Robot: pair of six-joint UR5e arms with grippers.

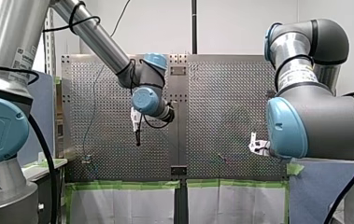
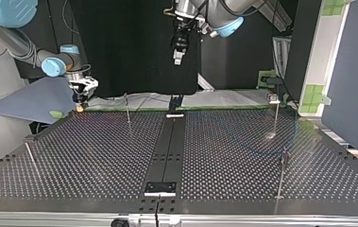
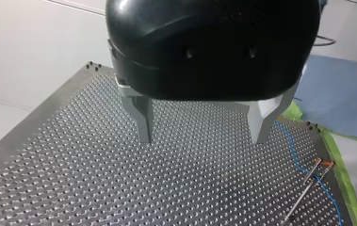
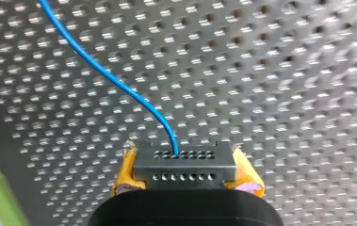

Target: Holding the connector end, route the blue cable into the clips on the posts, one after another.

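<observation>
Right wrist view: your right gripper [image 4: 185, 175] pinches the connector [image 4: 185, 162], left gripper [image 3: 199, 127] spread empty, blue cable [image 4: 105, 75] seemingly not yet clipped on any posts [image 2: 281, 177].

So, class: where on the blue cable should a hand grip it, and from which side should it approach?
Grip the connector block at its end, pads on the two flat sides, coming from behind, opposite the face the blue cable leaves. They are rigid and parallel; the cable is thin and limp. My right hand holds it so.
</observation>
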